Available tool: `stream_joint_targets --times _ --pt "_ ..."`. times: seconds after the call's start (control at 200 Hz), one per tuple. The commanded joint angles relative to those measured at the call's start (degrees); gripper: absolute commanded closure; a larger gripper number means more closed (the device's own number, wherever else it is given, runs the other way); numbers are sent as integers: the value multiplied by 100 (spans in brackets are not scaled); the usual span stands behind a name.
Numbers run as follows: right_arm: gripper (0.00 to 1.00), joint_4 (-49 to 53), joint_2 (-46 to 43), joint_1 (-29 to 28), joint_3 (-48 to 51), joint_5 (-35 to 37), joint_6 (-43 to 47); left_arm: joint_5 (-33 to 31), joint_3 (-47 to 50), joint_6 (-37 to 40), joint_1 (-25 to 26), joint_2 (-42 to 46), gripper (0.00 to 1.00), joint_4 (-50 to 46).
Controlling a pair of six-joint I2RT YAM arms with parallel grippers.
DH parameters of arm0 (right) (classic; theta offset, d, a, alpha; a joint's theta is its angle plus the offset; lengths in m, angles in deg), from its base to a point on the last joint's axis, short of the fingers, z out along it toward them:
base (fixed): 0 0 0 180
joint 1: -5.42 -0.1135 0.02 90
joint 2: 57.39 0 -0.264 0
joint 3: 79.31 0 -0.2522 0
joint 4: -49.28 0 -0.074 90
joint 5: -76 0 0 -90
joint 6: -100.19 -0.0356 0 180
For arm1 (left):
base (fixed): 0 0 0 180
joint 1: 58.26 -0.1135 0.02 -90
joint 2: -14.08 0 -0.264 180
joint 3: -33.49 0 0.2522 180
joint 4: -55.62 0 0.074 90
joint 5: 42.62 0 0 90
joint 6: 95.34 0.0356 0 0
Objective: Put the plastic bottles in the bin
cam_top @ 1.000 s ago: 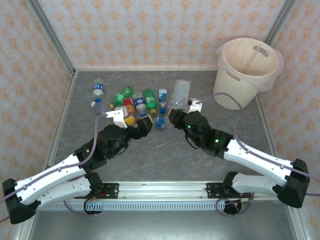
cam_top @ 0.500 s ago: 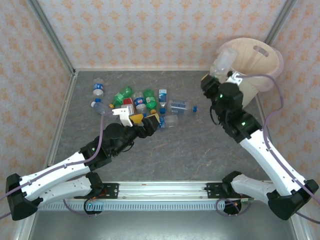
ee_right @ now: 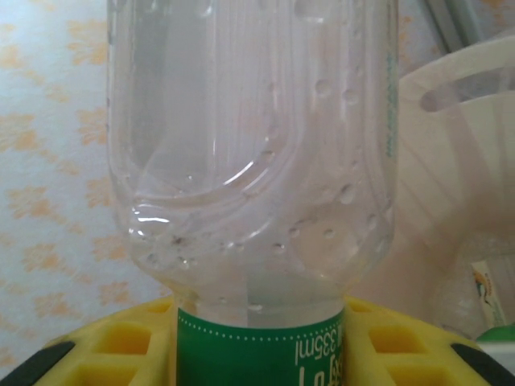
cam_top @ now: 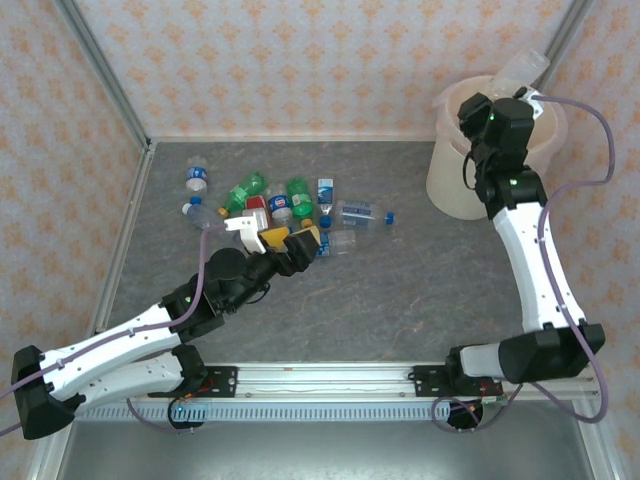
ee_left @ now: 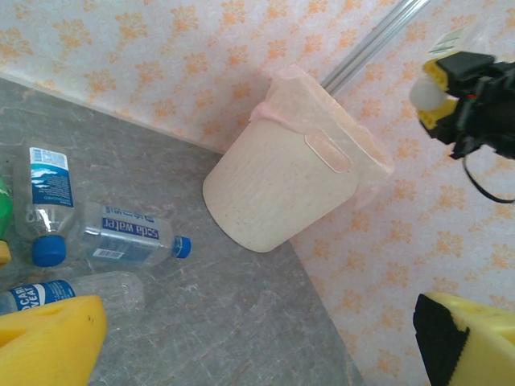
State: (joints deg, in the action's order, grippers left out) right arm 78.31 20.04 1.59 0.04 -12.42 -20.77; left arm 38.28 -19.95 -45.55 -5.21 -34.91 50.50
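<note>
The drop is the step in hand. The right gripper (cam_top: 520,88) is raised high at the far right, its yellow pads (ee_right: 105,342) clamped on the green-labelled end of a clear bottle (ee_right: 253,145) whose body points up and away from the wrist. The bin (cam_top: 450,185) stands in the far right corner of the table (cam_top: 400,290), and the bottle hangs above its far rim. From the wrist, the mouth and a slot handle (ee_right: 471,87) lie to the right and lower, so I judge the bottle is not quite centred over the opening. The next move calls for a small shift over the mouth, or a tip downward, before the pads let go, or the bottle may strike the rim. The left gripper (cam_top: 292,240) hovers with its fingers spread wide and nothing between them, at the near right edge of the bottles (cam_top: 270,205) heaped left of centre. A blue-capped one (ee_left: 129,236) lying apart on the right looks the easiest next pick.
</note>
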Motion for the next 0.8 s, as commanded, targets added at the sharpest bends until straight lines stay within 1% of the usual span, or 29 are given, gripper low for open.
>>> stream_joint_targets --times 0.0,0.145,0.25,0.375,0.435,0.475,0.506,0.541,0.646,0.796 --pt "71 99 230 425 -304 -631 -403 98 75 -58 92 27 1 305" --pt "72 115 664 1009 -530 -1175 -663 91 26 -40 170 32 1 159" --pt "72 278 950 1201 -804 -1215 -615 85 104 -40 194 119 1 127" --pt "70 473 1215 1287 -1129 -1189 -453 49 213 -71 187 231 1 82" --pt "63 542 1298 1304 -1245 -1213 -385 37 215 -84 190 263 1 59" --pt "53 579 1318 1304 -1300 -1214 -330 24 228 -84 190 275 1 60" --pt "41 600 1312 1306 -1327 -1202 -302 5 228 -76 189 277 1 52" --pt "35 609 1281 1306 -1340 -1207 -258 -20 231 -75 196 265 1 28" --pt "30 619 1173 1306 -1313 -1161 -106 -39 187 -49 192 246 1 -44" --pt "26 532 887 1299 -1147 -1218 -68 -85 180 -22 196 242 1 -81"
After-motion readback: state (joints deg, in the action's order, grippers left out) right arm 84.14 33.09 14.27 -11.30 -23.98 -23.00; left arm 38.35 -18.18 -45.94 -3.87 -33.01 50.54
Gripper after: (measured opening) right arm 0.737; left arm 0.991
